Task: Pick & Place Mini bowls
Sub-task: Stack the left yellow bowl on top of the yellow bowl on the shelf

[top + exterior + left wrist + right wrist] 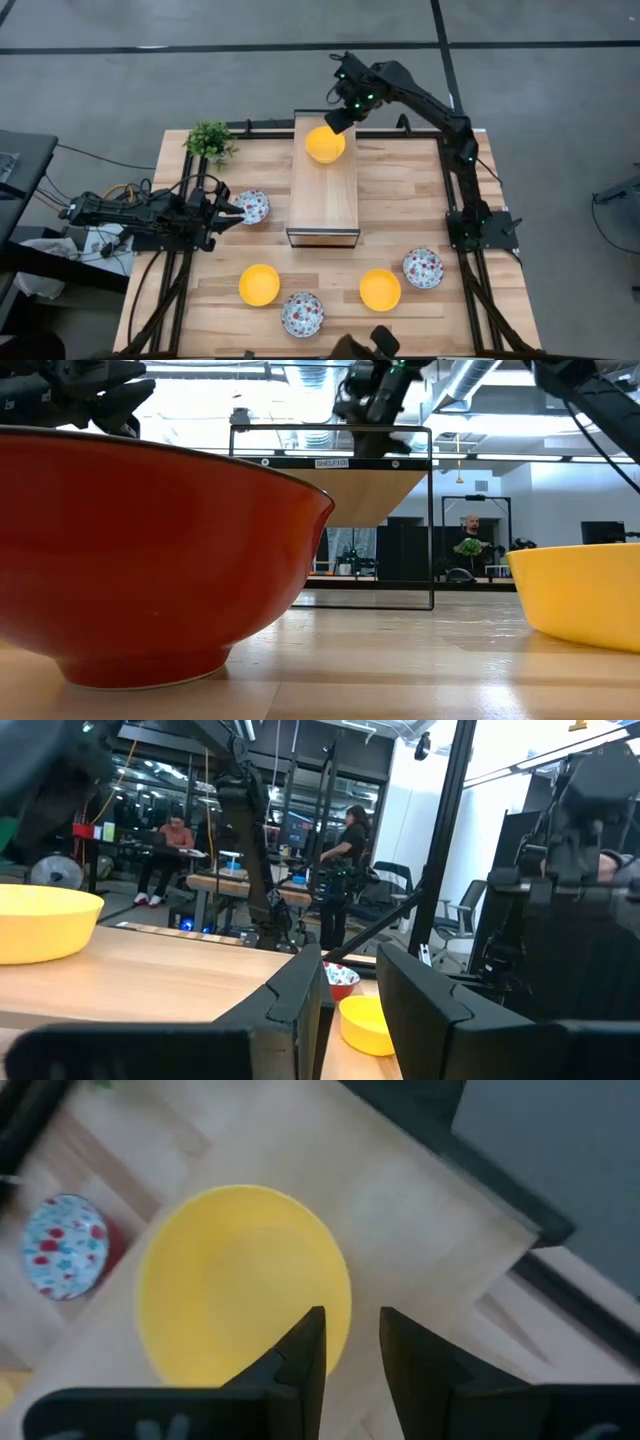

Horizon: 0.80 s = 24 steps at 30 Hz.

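right tool point(340, 119) reaches over shelf point(322, 200), fingers slightly parted beside yellow bowl point(324, 145).

Three yellow bowls: one point(325, 144) on the far end of the raised wooden shelf point(323, 205), two point(259, 284) point(380, 289) near the front. Three speckled bowls: left point(254, 206), near point(302, 313), right point(423, 267). One potted plant point(209, 139), far left.
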Motion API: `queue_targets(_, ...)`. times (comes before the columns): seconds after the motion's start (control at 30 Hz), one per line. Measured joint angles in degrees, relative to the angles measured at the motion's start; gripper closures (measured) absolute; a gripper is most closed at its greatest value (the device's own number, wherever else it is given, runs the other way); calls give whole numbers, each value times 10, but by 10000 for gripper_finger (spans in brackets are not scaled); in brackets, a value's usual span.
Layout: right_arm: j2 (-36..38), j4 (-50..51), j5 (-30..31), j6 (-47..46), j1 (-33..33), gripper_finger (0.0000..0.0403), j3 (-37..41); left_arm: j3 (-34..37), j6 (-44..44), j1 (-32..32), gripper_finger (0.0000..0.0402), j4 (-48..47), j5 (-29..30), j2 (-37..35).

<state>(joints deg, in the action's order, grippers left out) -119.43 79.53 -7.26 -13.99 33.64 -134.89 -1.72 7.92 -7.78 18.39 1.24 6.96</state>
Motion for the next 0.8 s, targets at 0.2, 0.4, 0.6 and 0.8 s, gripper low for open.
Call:
queue_targets(0.2,60,1,1,101,-19,316,0,0,0,0,302,1,0,0)
queue_targets(0.4,114,-31,1,159,-37,321,58,0,0,0,302,1,0,0)
queue_targets(0.6,195,-153,-1,150,-61,331,257,0,35,-1,302,12,0,0)
queue_targets(0.8,320,-317,-2,98,-80,331,491,0,39,-1,302,29,-16,0)
